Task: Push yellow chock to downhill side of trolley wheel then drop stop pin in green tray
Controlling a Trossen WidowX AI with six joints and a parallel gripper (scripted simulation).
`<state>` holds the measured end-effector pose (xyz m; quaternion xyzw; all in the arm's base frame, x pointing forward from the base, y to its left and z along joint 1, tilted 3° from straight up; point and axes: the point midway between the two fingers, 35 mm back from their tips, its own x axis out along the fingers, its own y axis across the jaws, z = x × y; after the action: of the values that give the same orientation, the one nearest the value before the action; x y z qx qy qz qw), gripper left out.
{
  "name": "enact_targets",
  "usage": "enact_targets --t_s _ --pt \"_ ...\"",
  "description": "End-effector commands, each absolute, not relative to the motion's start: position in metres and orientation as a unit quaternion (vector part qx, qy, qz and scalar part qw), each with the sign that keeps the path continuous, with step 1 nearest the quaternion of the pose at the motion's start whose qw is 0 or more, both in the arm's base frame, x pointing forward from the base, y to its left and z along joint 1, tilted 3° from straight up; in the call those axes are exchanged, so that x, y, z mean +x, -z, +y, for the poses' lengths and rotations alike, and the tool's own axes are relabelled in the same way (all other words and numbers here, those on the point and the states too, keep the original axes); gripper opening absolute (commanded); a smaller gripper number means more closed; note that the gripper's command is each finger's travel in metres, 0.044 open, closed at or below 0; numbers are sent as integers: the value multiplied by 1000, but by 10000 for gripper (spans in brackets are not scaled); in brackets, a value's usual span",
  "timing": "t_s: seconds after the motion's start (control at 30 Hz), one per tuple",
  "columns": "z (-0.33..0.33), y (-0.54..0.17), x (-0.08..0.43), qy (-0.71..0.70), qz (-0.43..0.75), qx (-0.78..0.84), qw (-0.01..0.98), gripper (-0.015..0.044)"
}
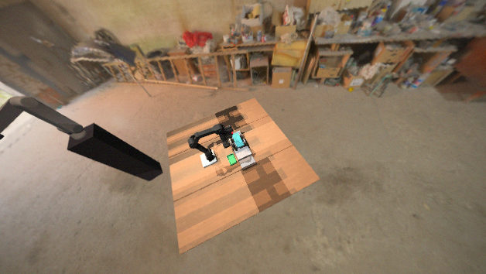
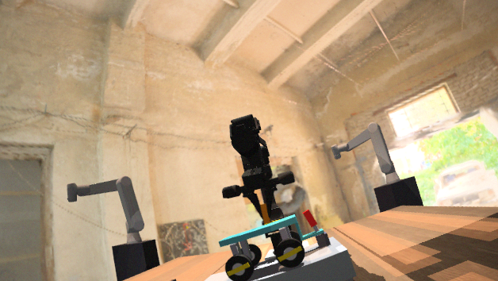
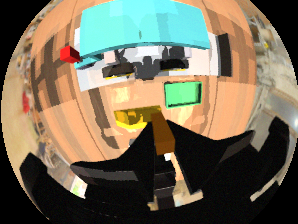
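My gripper (image 1: 227,146) (image 2: 265,218) (image 3: 158,124) is shut on the orange handle (image 2: 264,207) (image 3: 164,140) of the yellow chock (image 3: 136,118). The chock is in the air beside the ramp, on the robot's side; in the exterior view its base is mostly hidden behind the trolley. The turquoise trolley (image 1: 238,140) (image 2: 258,231) (image 3: 142,30) stands on the pale ramp (image 1: 248,162) (image 2: 342,263) (image 3: 202,67). The red-headed stop pin (image 2: 309,218) (image 3: 69,54) stands in its block at the uphill end. The green tray (image 1: 231,159) (image 3: 182,95) looks empty.
The tray lies on the wooden table (image 1: 217,205) beside the ramp, between it and the robot's white base plate (image 1: 205,162). The trolley's black wheels (image 2: 290,252) (image 2: 239,267) face the exterior view. Grey arms on dark stands are in the background.
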<state>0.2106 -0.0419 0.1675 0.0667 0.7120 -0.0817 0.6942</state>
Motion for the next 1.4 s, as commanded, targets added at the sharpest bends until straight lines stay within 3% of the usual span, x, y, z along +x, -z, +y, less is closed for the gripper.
enact_targets --t_s 0.0,1.37 --pt "-55 -167 212 82 711 64 696 0" --pt "-202 -159 214 73 710 73 697 0"
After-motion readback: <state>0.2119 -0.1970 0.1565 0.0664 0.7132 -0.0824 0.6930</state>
